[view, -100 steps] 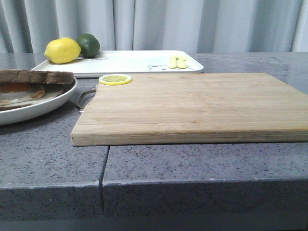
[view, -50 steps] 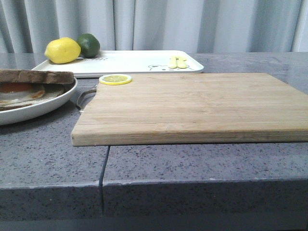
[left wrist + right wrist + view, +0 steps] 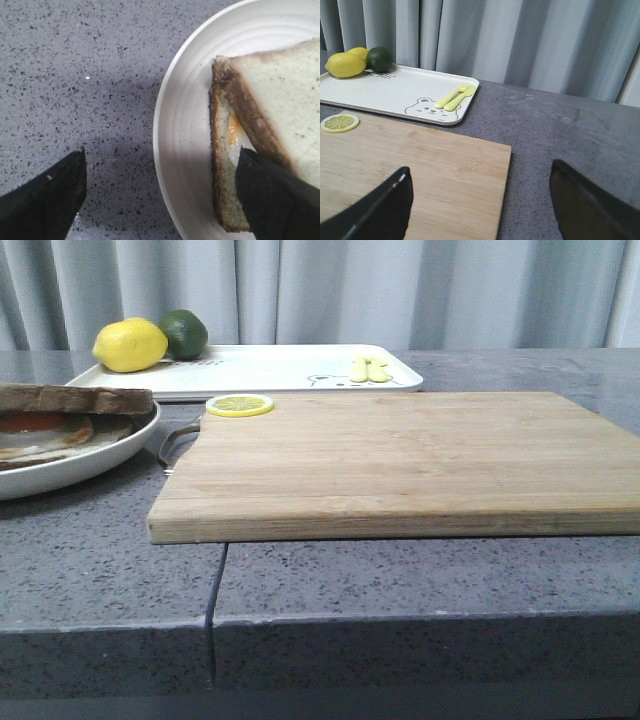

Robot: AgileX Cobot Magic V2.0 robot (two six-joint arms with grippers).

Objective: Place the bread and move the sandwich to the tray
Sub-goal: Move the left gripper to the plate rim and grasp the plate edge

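— Two slices of bread with brown crust make the sandwich (image 3: pixel 240 165) we see on the round white plate (image 3: pixel 90 462) at the left. What is inside?

— We see a bit of egg, white and orange, between the slices. The top bread (image 3: pixel 285 95) is pale and speckled, with a dark rim. The plate is smooth, with faint rings.

— Where is the tray (image 3: pixel 270 368)?

— At the far side of the table, behind the wooden cutting board (image 3: pixel 400 460). It is flat, white and long, with round corners. We see a little bear face drawn on it. There is tiny writing near the fruit, but we cannot read it.

— What sits in the tray?

— A yellow lemon (image 3: pixel 130 345) and a green lime (image 3: pixel 184 333) at its far left, and a small yellow fork and spoon (image 3: pixel 455 97) by the bear. A lemon slice (image 3: pixel 239 405) lies on the board's far left corner.

— And the table (image 3: pixel 400 580)?

— Grey stone with dark specks.

— The grippers?

— The left gripper (image 3: pixel 160 200) hangs over the plate's edge, fingers wide apart, one over the sandwich. The right gripper (image 3: pixel 480 200) is spread wide too, over the board's right edge, holding nothing.
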